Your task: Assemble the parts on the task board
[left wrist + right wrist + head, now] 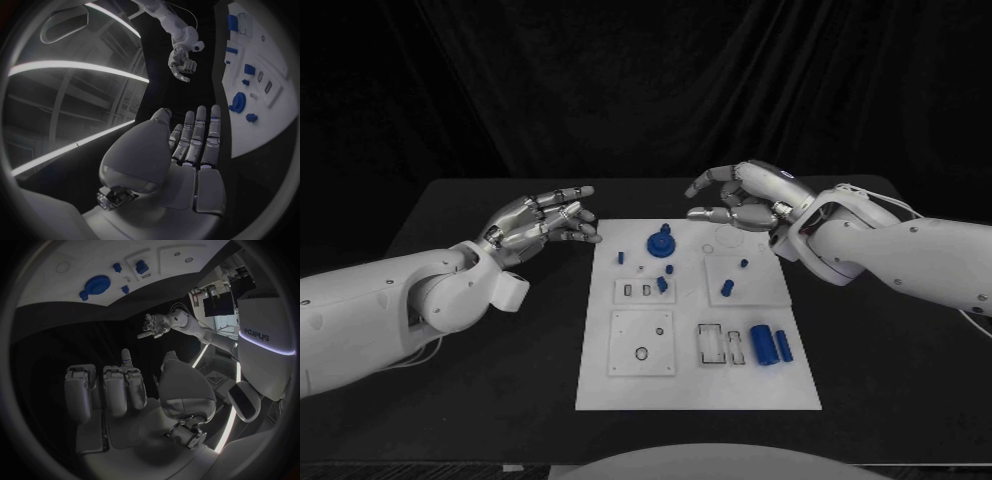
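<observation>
Black table (473,330) carries the task board (697,395); several blue parts (772,344) lie loose, nothing gripped by left robot hand (542,222) or right robot hand (744,198), both held open.

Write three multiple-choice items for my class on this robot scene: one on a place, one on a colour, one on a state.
1. Where does the big round blue part lie?
A. On the far end of the white board
B. On the bare black table
C. In the left robot hand

2. What colour are the two cylinders on the board's near right side?
A. Red
B. Blue
C. Yellow

3. What is the right robot hand holding?
A. A cylinder
B. The board
C. Nothing

Answers:
1 A: the head view shows it on the board's far end, between the two hands.
2 B: both cylinders are blue against the white board.
3 C: its fingers are apart above the board's far edge, with nothing in them.
</observation>
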You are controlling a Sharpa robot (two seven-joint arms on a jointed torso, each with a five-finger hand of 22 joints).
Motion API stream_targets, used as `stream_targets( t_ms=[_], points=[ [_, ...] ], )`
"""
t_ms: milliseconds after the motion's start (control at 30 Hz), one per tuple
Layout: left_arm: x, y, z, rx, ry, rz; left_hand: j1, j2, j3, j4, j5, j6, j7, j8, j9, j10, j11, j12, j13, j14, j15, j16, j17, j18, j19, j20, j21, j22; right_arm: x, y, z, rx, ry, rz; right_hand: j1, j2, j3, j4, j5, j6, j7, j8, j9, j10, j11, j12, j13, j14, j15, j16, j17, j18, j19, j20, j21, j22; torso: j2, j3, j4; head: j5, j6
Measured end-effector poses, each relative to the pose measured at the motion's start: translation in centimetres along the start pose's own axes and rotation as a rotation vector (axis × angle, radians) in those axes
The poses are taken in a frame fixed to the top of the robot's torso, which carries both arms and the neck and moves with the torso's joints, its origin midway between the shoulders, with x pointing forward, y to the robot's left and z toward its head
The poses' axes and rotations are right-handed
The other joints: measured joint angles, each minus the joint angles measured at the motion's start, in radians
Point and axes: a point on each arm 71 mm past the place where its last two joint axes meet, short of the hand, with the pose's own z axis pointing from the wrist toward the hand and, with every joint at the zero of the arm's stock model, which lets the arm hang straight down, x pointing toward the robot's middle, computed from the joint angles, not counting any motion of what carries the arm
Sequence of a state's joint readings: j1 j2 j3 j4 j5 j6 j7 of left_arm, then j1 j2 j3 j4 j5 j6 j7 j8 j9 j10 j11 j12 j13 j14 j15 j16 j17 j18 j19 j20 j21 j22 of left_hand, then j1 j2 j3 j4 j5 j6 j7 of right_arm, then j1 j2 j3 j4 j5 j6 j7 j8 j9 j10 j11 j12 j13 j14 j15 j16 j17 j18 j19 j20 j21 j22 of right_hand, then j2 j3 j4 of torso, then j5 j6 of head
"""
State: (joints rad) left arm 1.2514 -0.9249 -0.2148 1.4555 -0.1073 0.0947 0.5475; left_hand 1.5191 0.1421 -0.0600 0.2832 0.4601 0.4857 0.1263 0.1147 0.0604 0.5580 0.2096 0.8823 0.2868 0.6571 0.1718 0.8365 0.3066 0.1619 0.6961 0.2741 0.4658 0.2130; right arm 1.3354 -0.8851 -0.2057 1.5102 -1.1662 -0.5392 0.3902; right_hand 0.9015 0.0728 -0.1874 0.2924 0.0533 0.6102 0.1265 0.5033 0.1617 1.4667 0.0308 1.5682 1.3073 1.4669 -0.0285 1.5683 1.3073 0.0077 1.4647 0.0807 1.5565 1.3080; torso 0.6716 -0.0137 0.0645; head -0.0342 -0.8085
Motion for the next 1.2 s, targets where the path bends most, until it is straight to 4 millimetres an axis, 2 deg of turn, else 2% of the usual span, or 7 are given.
stream_targets(
  t_ms=[133,233,267,300,333,400,1200],
  points=[
    [0.0,-3.0,1.3,0.060,0.037,0.223,-0.168,0.021,-0.137,0.009,-0.220,0.140,0.020,0.047,0.005,0.132,-0.070,0.327,0.296,0.099,-0.070,0.418,0.337,0.009,0.124,-0.064,0.217,0.142,-1.1,-0.1,-0.9,0.036,-0.046,0.019,0.044,0.044,-0.005,-0.001,0.018,0.003,0.003,0.000,-0.008,-0.001,0.006,0.000,0.000,0.000,0.007,0.000,0.000,0.000,0.002,0.005,0.000,0.000,0.000,0.0001,0.0019,0.004,0.009],
    [0.5,-5.2,3.1,0.093,0.105,0.408,-0.201,0.051,-0.216,0.011,-0.275,0.245,0.033,0.065,0.012,0.561,-0.098,0.565,0.845,0.501,-0.094,0.658,0.851,0.009,0.104,-0.102,0.452,0.335,-1.4,-0.2,-1.2,0.064,-0.066,0.039,0.075,0.068,-0.013,-0.002,0.061,0.007,0.007,0.000,-0.013,0.000,0.007,0.000,0.001,0.000,0.007,0.000,0.000,0.000,-0.001,0.008,0.000,0.000,0.000,0.0000,0.0025,0.008,0.018],
    [1.0,-6.0,3.9,0.100,0.142,0.486,-0.214,0.063,-0.232,0.009,-0.281,0.285,0.035,0.079,0.019,0.743,-0.095,0.603,0.941,0.692,-0.105,0.704,0.942,0.000,0.217,-0.110,0.604,0.521,-1.5,-0.3,-1.3,0.078,-0.073,0.047,0.099,0.074,-0.015,-0.004,0.090,0.009,0.009,0.000,-0.015,0.000,0.007,0.000,0.001,0.000,0.007,0.000,0.000,0.000,0.002,0.012,0.000,0.000,0.000,0.0001,0.0025,0.009,0.020],
    [1.4,-6.4,4.4,0.100,0.170,0.541,-0.225,0.070,-0.249,0.002,-0.289,0.328,0.034,0.094,0.027,0.818,-0.076,0.606,1.002,0.771,-0.110,0.724,0.981,-0.055,0.384,-0.117,0.779,0.757,-1.6,-0.3,-1.3,0.089,-0.077,0.053,0.125,0.081,-0.015,-0.004,0.111,0.013,0.009,0.000,-0.018,0.000,0.007,0.000,0.001,0.000,0.007,0.000,0.000,0.000,0.002,0.012,0.000,0.000,0.000,0.0001,0.0025,0.010,0.022],
    [1.8,-6.7,4.9,0.094,0.197,0.595,-0.240,0.079,-0.268,0.001,-0.289,0.387,0.027,0.118,0.039,0.869,-0.091,0.666,1.018,0.793,-0.117,0.730,0.994,-0.112,0.610,-0.121,0.953,0.962,-1.6,-0.4,-1.4,0.099,-0.081,0.059,0.145,0.086,-0.015,-0.004,0.126,0.019,0.010,0.000,-0.019,0.000,0.007,0.000,0.001,0.000,0.007,0.000,0.000,0.000,0.002,0.012,0.000,0.000,0.000,0.0001,0.0024,0.011,0.024],
    [2.6,-7.3,6.0,0.052,0.259,0.711,-0.250,0.085,-0.294,0.005,-0.291,0.479,0.004,0.155,0.059,0.896,-0.124,0.691,1.025,0.808,-0.133,0.732,1.001,-0.150,0.741,-0.133,1.078,1.070,-1.6,-0.5,-1.4,0.121,-0.086,0.073,0.186,0.095,-0.017,-0.003,0.163,0.020,0.010,0.005,-0.022,0.000,0.008,0.000,0.001,-0.004,0.011,0.000,0.000,0.000,0.002,0.012,0.000,0.000,-0.001,0.0008,0.0019,0.011,0.026],
    [10.3,-3.6,12.7,-0.689,0.514,1.135,-0.321,0.131,-0.278,0.000,-0.377,0.599,-0.038,0.153,0.132,0.906,-0.182,0.692,1.024,0.810,-0.181,0.732,1.001,-0.156,0.770,-0.171,1.102,1.095,0.7,-1.2,-2.7,0.287,0.012,0.179,0.279,0.068,-0.047,-0.017,0.166,0.040,0.009,0.009,-0.031,0.000,0.014,0.000,0.001,-0.001,0.014,0.000,0.000,0.000,0.002,0.012,-0.013,0.000,-0.024,0.0385,-0.0230,0.063,-0.017]
  ],
)
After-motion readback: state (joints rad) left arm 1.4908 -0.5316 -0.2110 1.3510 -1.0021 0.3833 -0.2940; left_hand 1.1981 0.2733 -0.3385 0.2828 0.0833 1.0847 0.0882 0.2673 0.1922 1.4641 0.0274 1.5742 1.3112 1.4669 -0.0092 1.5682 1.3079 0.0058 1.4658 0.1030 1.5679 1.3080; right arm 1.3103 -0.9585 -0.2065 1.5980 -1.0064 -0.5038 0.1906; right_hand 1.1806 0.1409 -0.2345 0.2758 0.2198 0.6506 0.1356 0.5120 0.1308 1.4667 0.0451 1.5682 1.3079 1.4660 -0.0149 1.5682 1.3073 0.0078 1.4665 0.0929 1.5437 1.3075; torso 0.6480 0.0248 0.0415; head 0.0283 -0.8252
